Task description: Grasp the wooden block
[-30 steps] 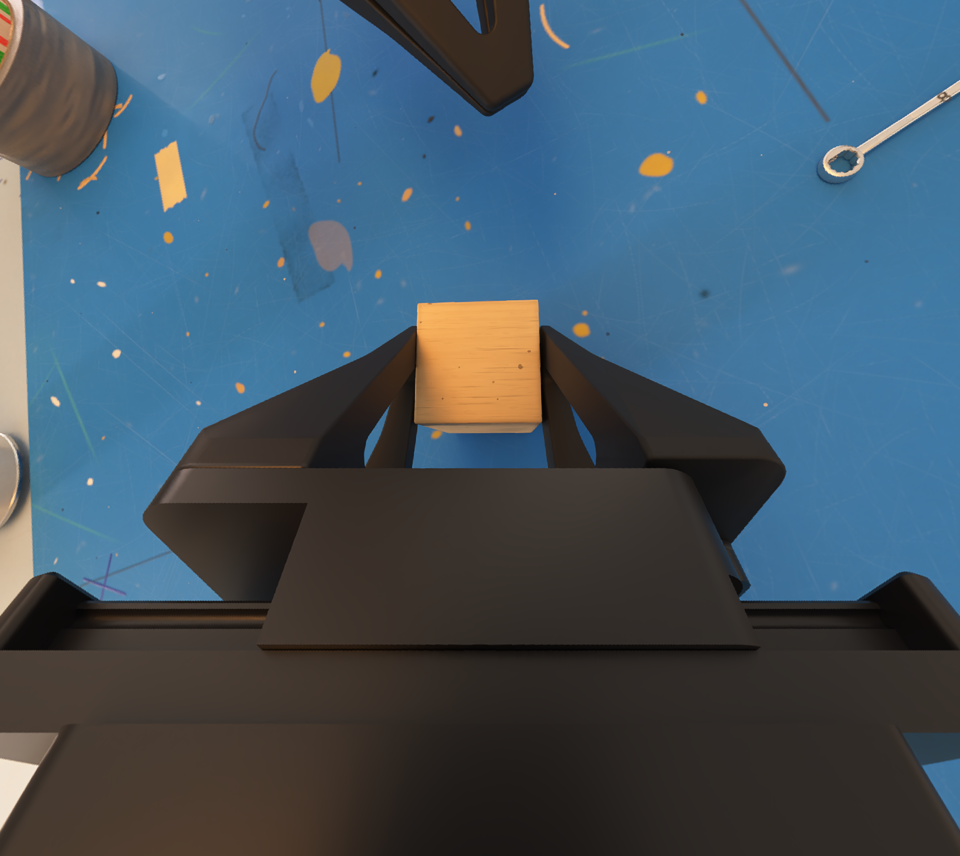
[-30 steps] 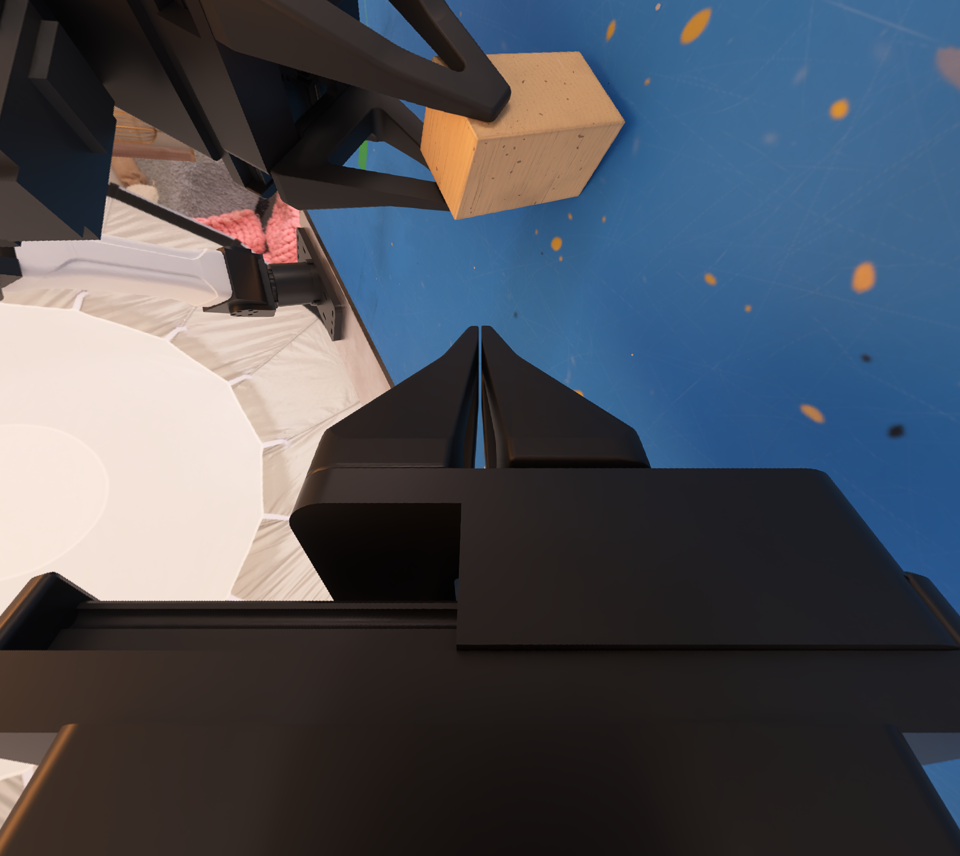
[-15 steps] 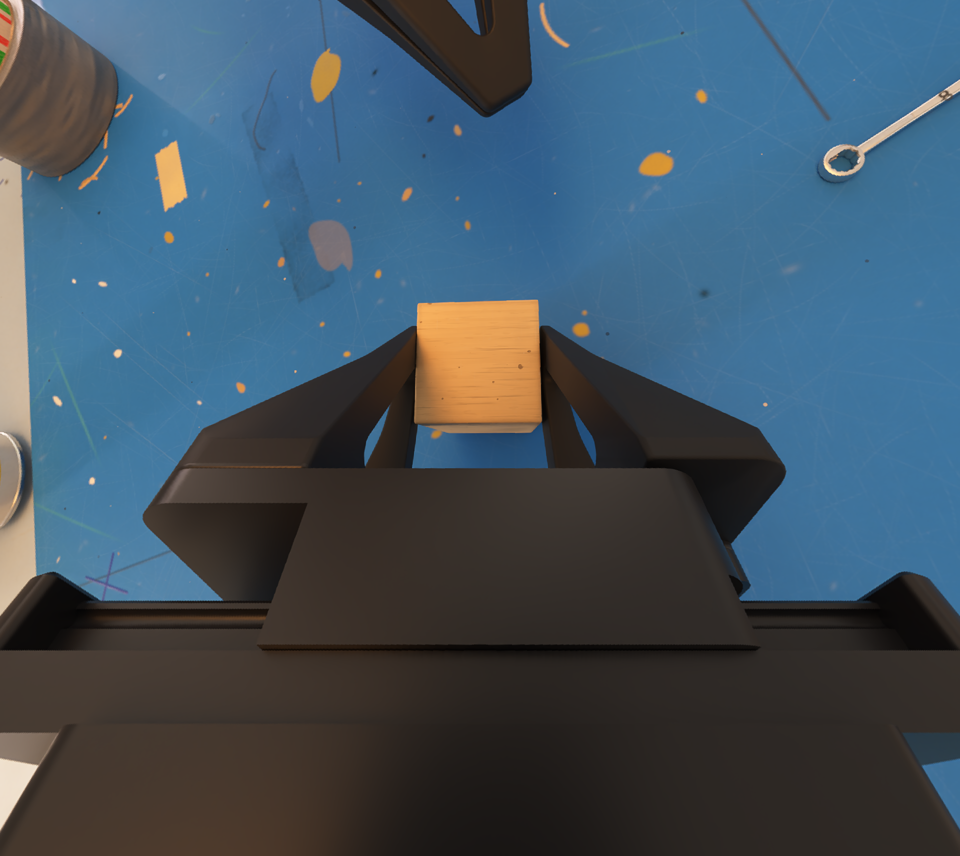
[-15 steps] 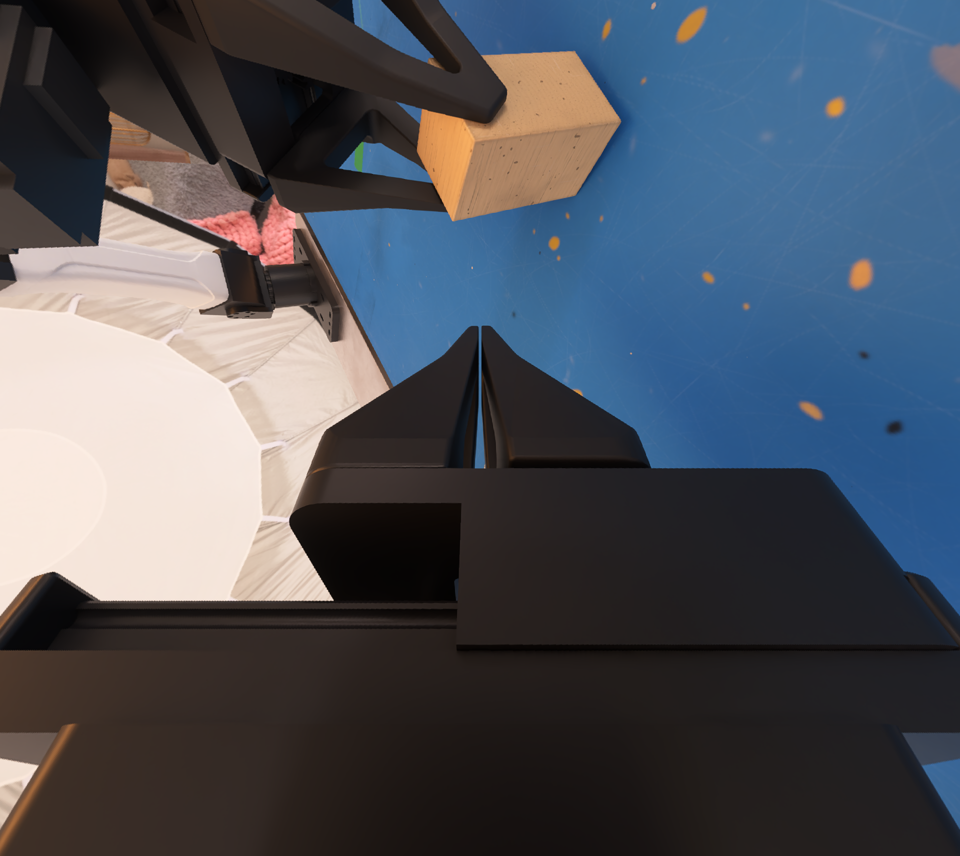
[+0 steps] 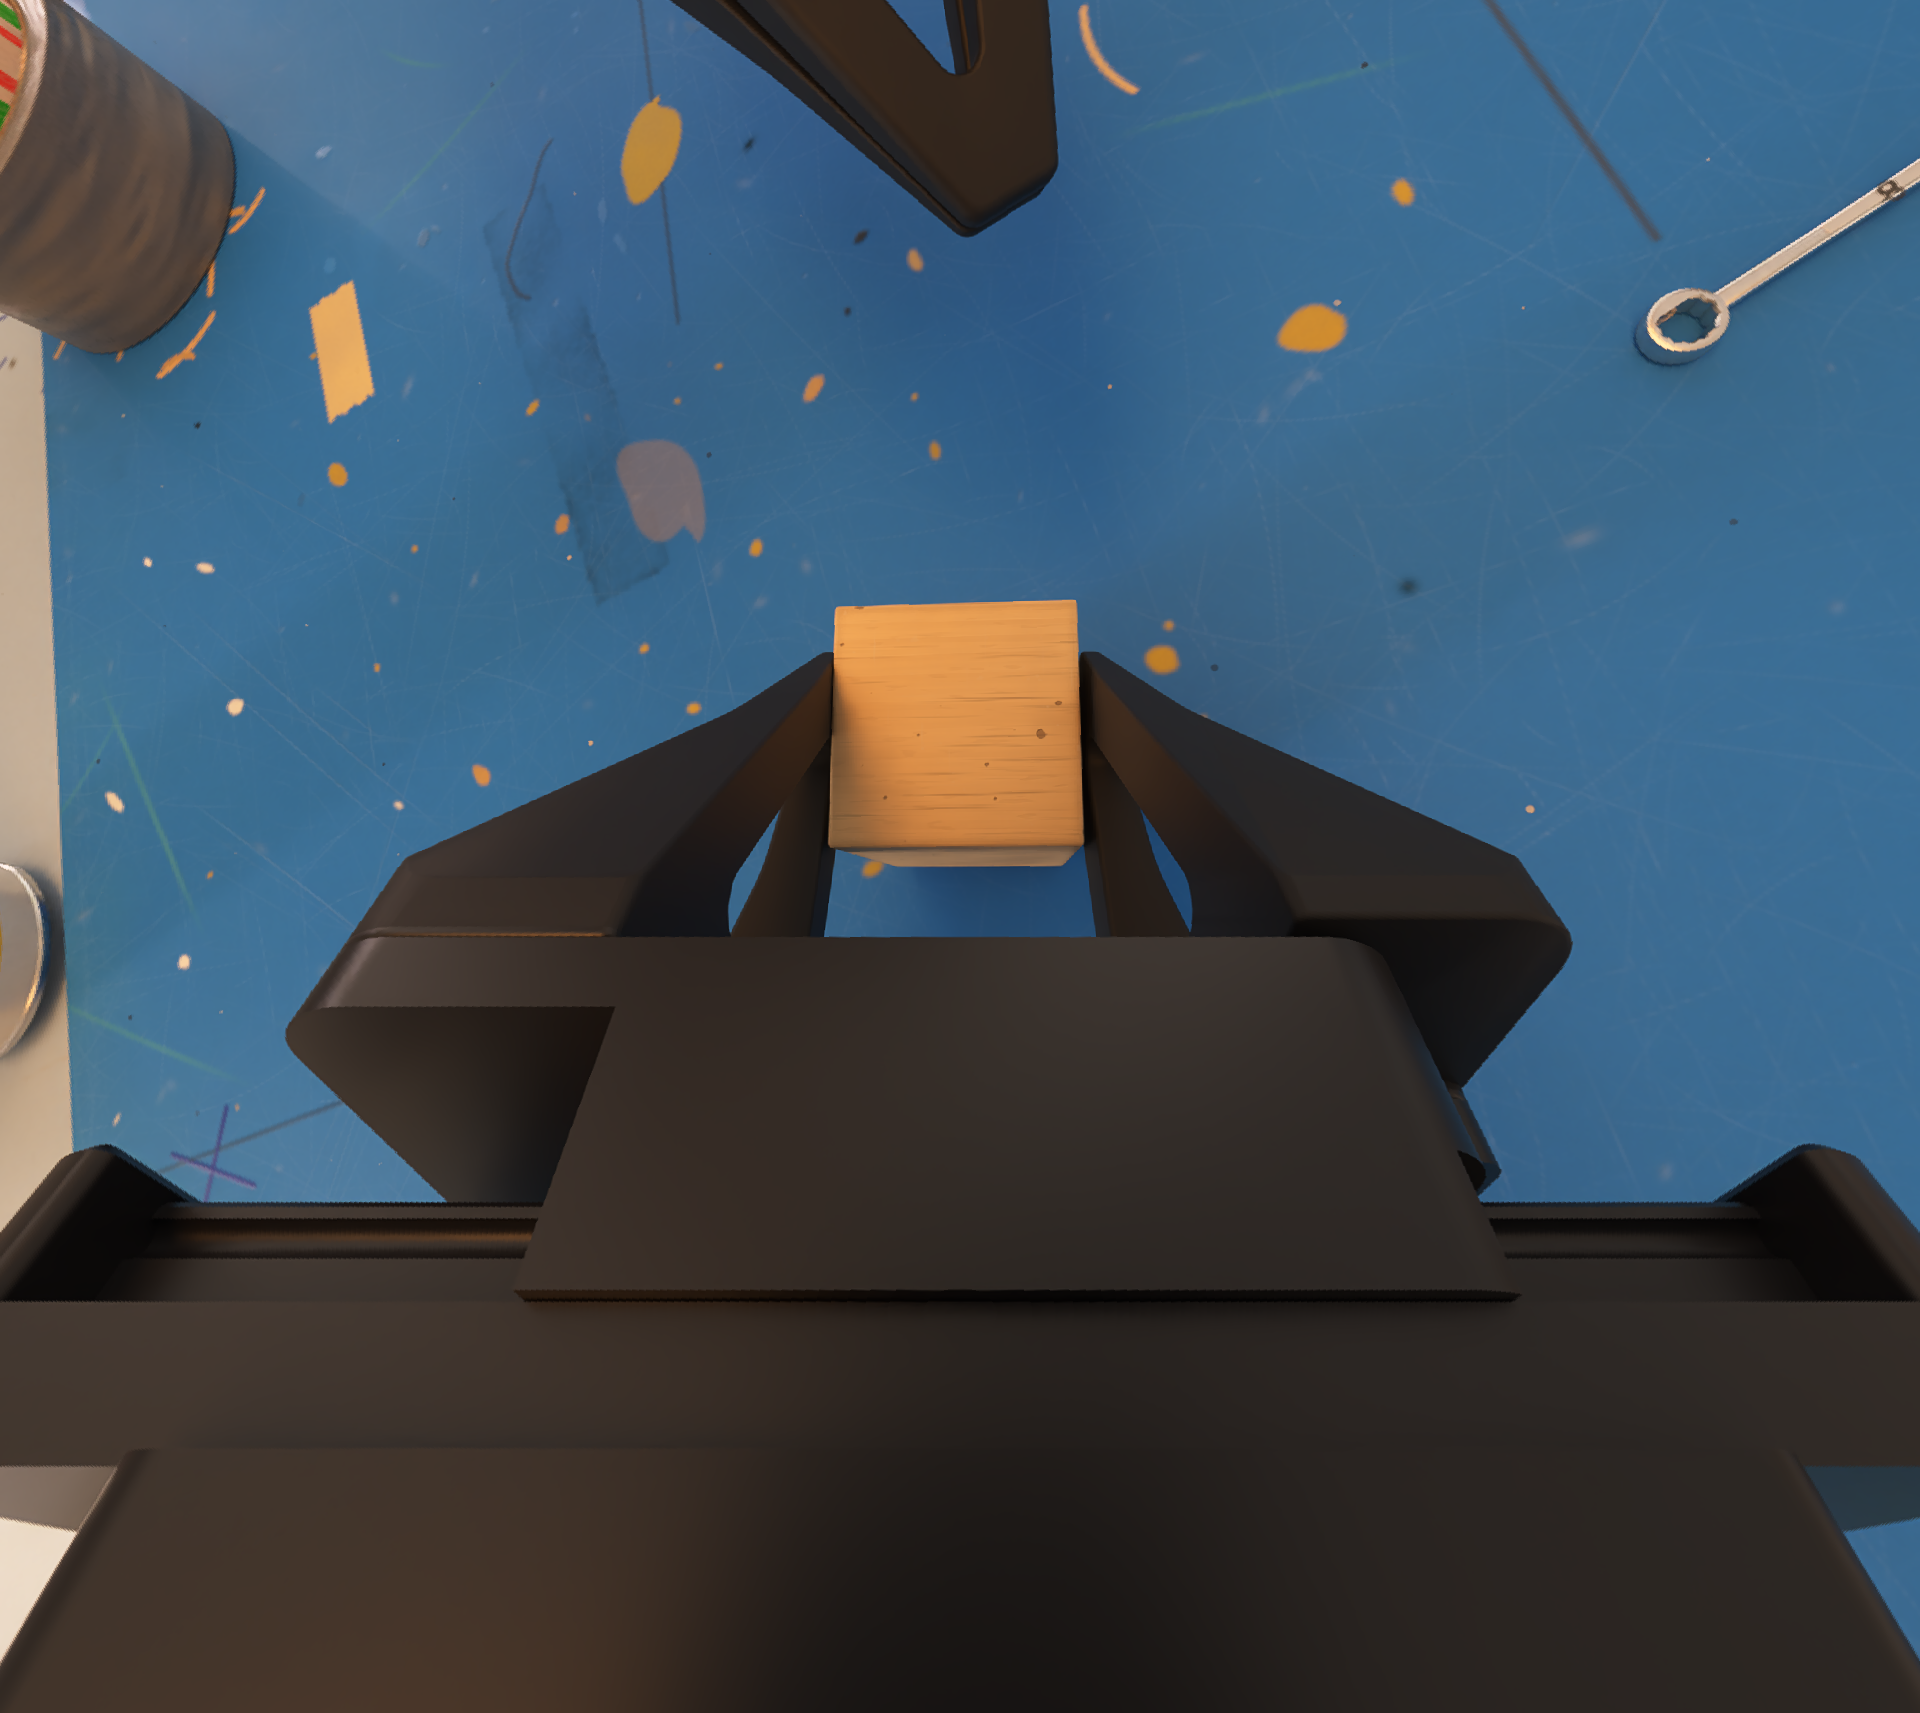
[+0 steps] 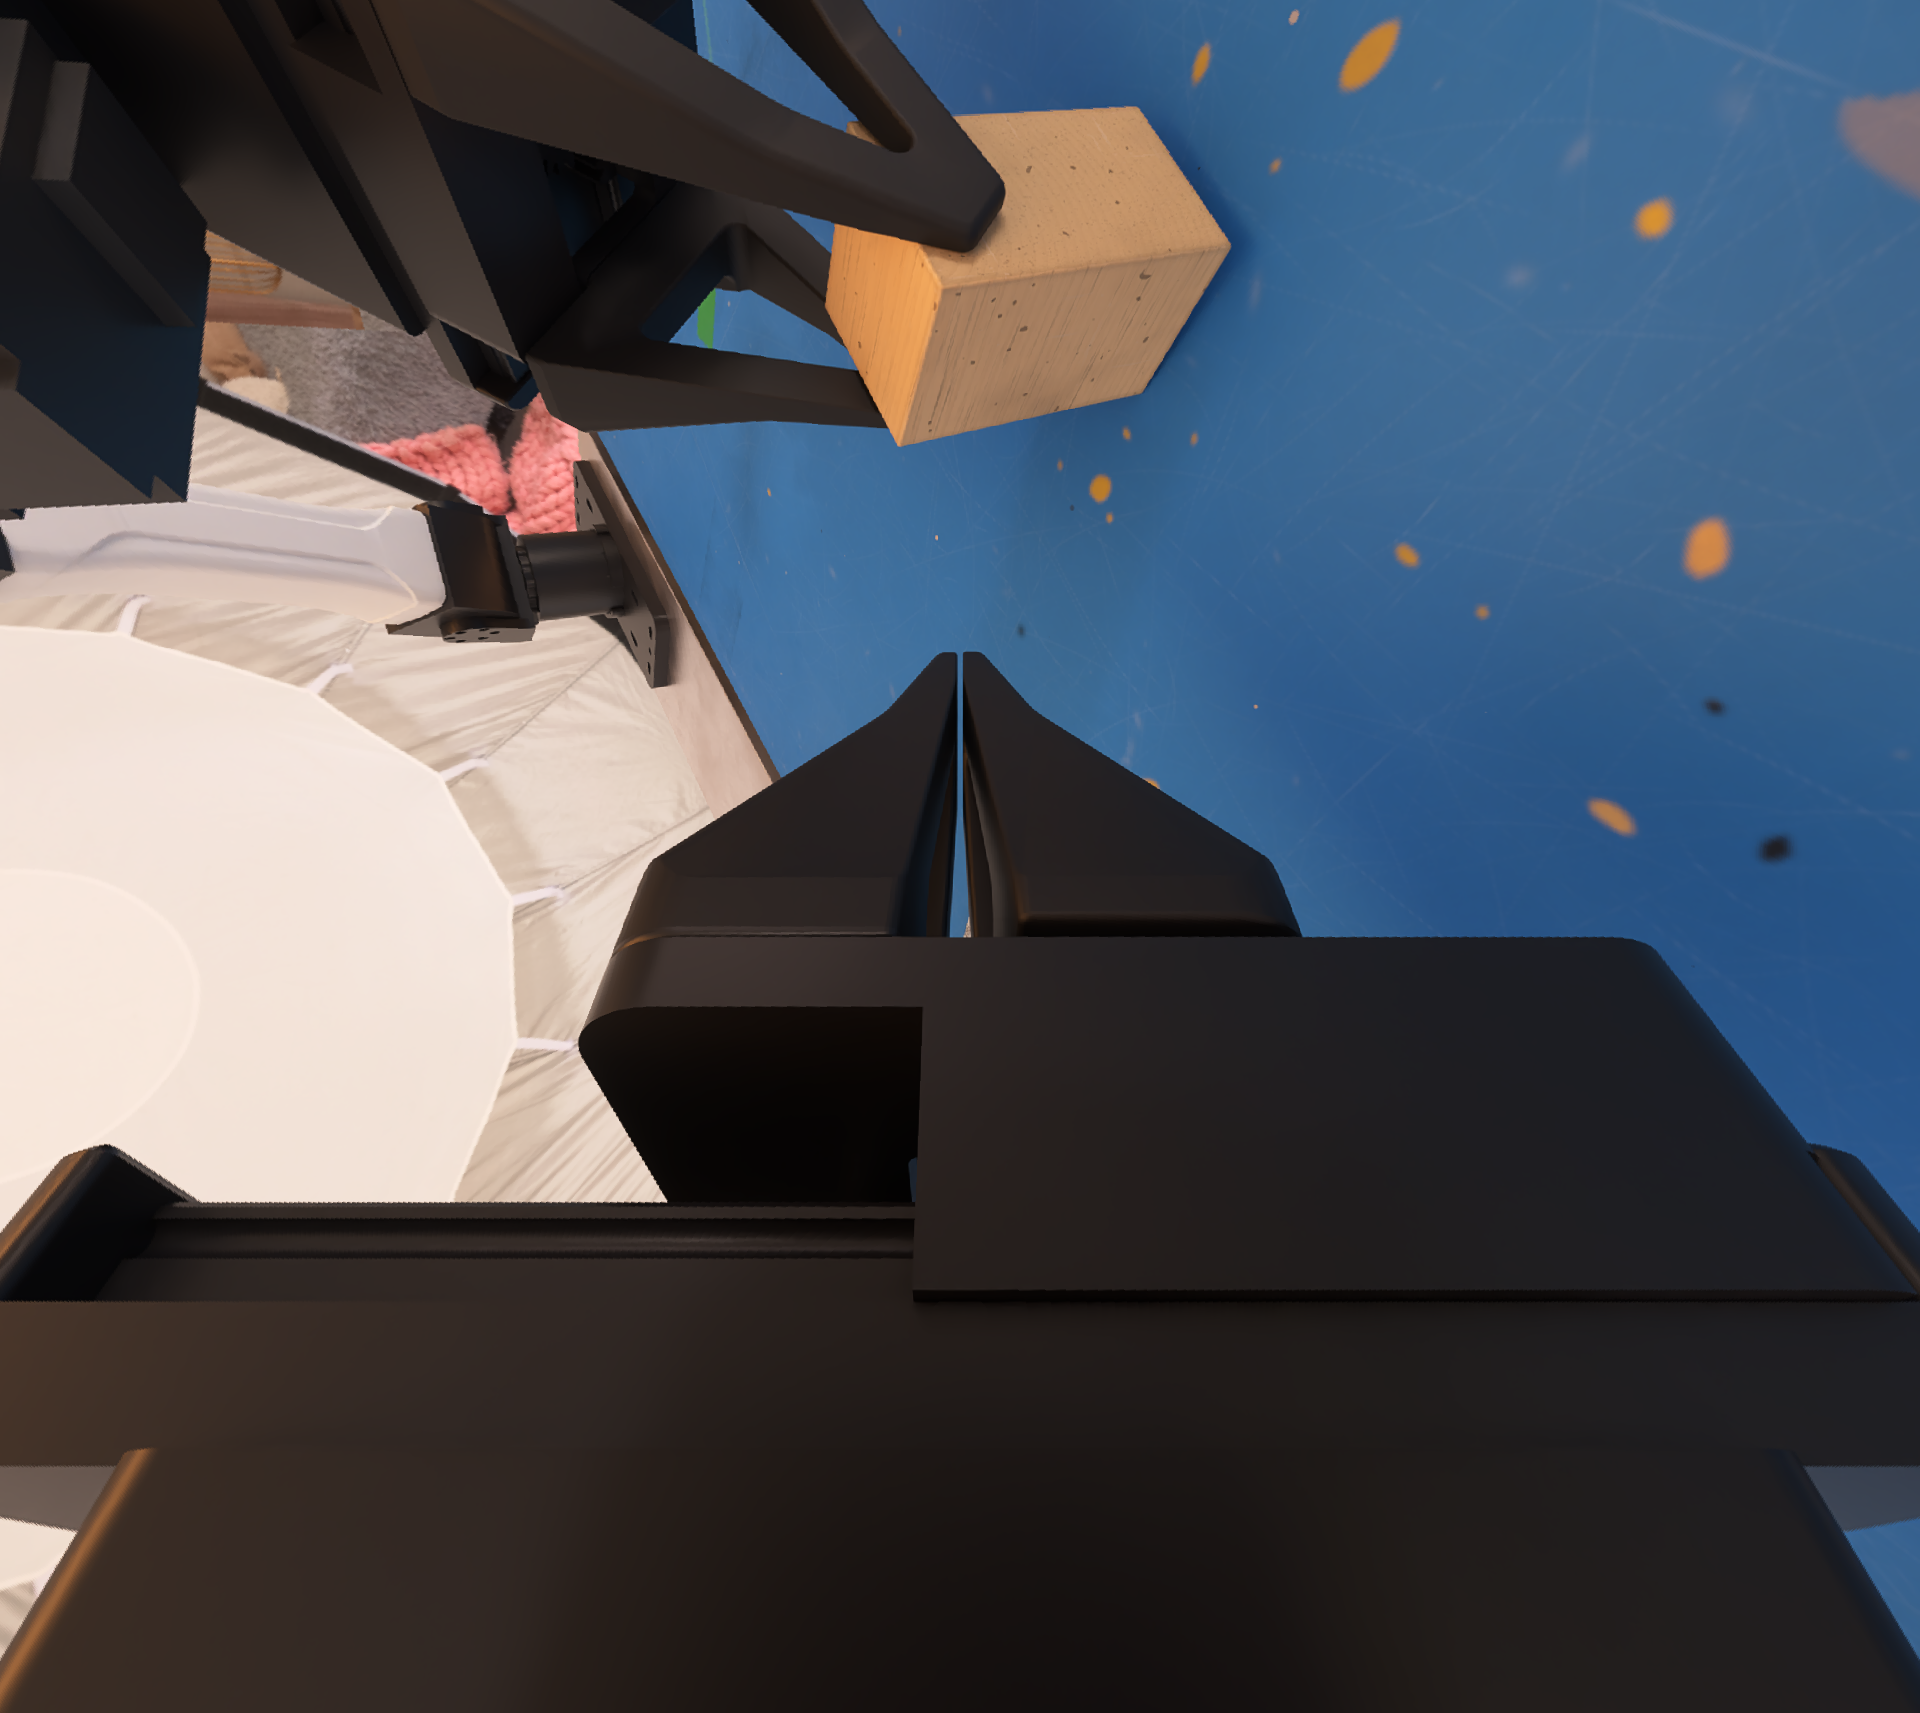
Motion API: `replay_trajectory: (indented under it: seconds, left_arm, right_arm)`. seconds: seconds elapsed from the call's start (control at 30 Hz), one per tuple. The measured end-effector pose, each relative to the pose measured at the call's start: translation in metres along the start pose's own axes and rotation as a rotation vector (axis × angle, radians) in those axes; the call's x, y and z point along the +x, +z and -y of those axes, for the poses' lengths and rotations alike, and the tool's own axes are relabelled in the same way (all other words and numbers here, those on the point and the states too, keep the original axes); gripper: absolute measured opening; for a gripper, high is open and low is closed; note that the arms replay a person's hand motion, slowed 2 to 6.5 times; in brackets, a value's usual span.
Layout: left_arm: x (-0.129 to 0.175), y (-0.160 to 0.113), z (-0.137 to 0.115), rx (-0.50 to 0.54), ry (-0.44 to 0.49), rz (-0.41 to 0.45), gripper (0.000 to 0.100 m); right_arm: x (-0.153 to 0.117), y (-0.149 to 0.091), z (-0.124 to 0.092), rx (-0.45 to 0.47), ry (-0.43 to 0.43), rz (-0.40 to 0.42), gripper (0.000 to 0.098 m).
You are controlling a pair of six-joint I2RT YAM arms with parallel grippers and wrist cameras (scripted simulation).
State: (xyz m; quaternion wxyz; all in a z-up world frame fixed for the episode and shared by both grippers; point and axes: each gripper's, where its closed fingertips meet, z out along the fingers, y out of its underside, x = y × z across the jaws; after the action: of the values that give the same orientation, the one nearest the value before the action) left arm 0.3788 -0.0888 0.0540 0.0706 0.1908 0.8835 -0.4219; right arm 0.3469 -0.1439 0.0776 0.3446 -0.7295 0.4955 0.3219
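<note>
The wooden block point(image 5: 956, 728) is a light cube held between my left gripper's point(image 5: 956, 671) two black fingers, which press on its left and right faces over the blue mat point(image 5: 1455, 624). The right wrist view shows the same block point(image 6: 1049, 292) gripped by the left gripper point(image 6: 920, 313), close to the mat; I cannot tell whether it touches. My right gripper point(image 6: 958, 661) is shut and empty, a short way from the block. Its closed fingers also show at the top of the left wrist view point(image 5: 977, 198).
A grey tape roll point(image 5: 94, 167) stands at the mat's far left. A silver wrench point(image 5: 1714, 302) lies at the right. A round metal object point(image 5: 16, 957) sits at the left edge. The table edge point(image 6: 675, 603) runs near the block; a white disc point(image 6: 208, 884) lies beyond it.
Almost nothing. In the right wrist view the block and left gripper have drifted very slightly to the left. Both grippers keep the same closure.
</note>
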Motion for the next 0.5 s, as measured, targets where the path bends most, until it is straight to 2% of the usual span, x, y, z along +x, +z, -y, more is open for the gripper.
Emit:
replay_trajectory:
  seconds: [0.5]
  left_arm:
    - [-0.0006,0.0002,-0.0002,-0.004,-0.015,-0.007,0.037]
  right_arm:
    - [0.0002,0.0001,0.0013,0.003,0.002,-0.014,0.0009]
